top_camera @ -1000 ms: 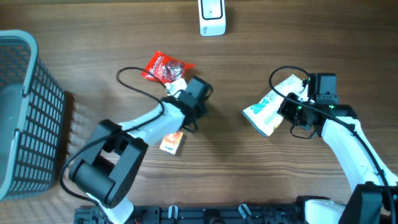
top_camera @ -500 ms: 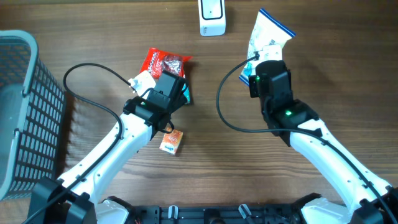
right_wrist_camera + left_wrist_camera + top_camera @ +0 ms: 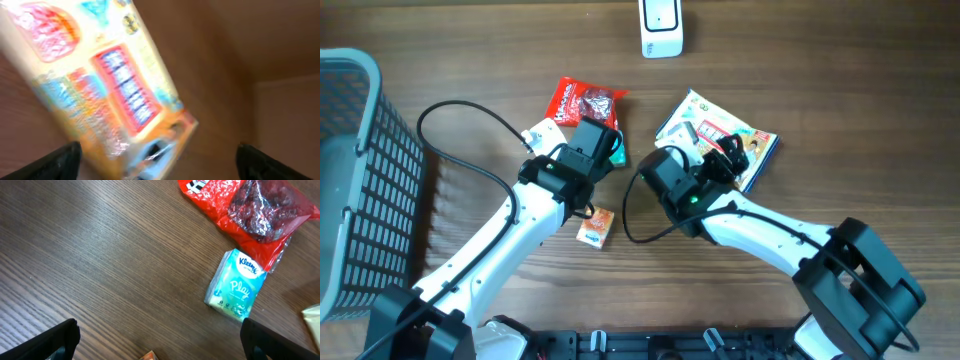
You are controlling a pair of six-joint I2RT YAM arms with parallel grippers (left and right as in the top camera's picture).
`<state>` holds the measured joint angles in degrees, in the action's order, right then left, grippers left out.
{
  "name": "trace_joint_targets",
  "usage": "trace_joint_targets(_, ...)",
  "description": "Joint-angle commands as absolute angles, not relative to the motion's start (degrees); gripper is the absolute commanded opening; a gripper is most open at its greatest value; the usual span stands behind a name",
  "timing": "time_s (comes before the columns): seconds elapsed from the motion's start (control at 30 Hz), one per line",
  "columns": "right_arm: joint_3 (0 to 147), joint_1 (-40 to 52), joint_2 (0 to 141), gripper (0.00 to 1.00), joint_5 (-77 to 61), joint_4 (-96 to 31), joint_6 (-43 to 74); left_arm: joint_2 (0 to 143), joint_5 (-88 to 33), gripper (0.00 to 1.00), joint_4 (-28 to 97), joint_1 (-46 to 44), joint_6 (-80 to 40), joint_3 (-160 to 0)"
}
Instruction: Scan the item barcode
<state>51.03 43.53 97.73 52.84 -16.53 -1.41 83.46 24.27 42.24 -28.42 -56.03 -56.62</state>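
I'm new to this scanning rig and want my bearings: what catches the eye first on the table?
The colourful snack bag lying right of centre on the wooden table draws the eye first, with the white scanner beyond it at the far edge. Then come the shiny red packet left of centre, a small teal tissue pack beside it, and the grey mesh basket along the left edge.

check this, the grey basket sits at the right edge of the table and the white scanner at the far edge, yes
The side is wrong: the overhead view shows the grey basket at the left edge of the table. The white scanner is at the far edge.
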Motion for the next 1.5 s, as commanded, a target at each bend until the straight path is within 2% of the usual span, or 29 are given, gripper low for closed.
trace_joint_targets(0.0,52.40,40.49,87.77,1.00,35.27,-20.43,11.38,83.57,26.00,1.00,42.30,-28.10,-55.79,-56.47)
trace_joint_targets(0.13,52.47,29.61,73.01,1.00,19.29,-18.55,11.31,83.59,22.63,1.00,42.30,-28.10,-55.79,-56.47)
trace_joint_targets(0.2,52.45,15.64,70.59,1.00,-1.74,-15.55,10.48,83.57,16.99,1.00,42.28,-28.12,-55.79,-56.47)
trace_joint_targets(0.23,52.45,8.82,72.16,1.00,-12.62,-14.72,10.48,83.57,14.55,1.00,42.30,-28.12,-55.79,-56.47)
trace_joint_targets(0.33,52.53,-4.67,81.62,1.00,-31.35,-11.40,13.85,83.57,9.04,1.00,42.28,-28.12,-55.81,-56.47)
trace_joint_targets(0.43,57.52,-10.74,94.24,1.00,-47.31,-12.29,14.85,83.57,7.46,1.00,42.22,-28.12,-56.01,-56.47)
trace_joint_targets(0.5,66.39,-11.46,103.26,1.00,-55.35,-17.47,11.68,83.57,7.49,1.00,42.26,-28.10,-55.99,-56.47)
trace_joint_targets(0.53,70.11,-11.11,105.84,1.00,-54.59,-20.56,9.63,83.57,7.49,1.00,42.26,-28.12,-55.99,-56.47)
trace_joint_targets(0.63,82.19,-9.17,112.22,1.00,-40.71,-34.59,1.85,83.57,7.49,1.00,42.26,-28.12,-55.99,-56.47)
trace_joint_targets(0.7,86.54,-8.45,116.20,1.00,-38.30,-41.82,-6.44,83.57,7.49,1.00,42.26,-28.10,-55.99,-56.47)
trace_joint_targets(0.87,86.63,-8.43,123.11,1.00,-36.01,-45.34,-9.76,83.57,7.49,1.00,42.26,-28.12,-55.99,-56.47)
trace_joint_targets(0.93,86.46,-7.68,123.24,1.00,-36.21,-47.99,-14.90,83.57,7.49,1.00,42.26,-28.10,-55.99,-56.47)
trace_joint_targets(1.17,84.66,1.06,123.35,0.99,-30.98,-46.59,-18.28,83.57,7.49,1.00,42.26,-28.10,-55.99,-56.47)
trace_joint_targets(1.33,84.60,2.94,123.37,0.79,-30.17,-50.13,-19.25,83.59,7.49,1.00,42.26,-28.12,-55.99,-56.47)
trace_joint_targets(1.47,82.87,2.94,123.37,0.78,-27.97,-52.88,-14.72,83.57,7.49,1.00,42.26,-28.10,-55.99,-56.47)
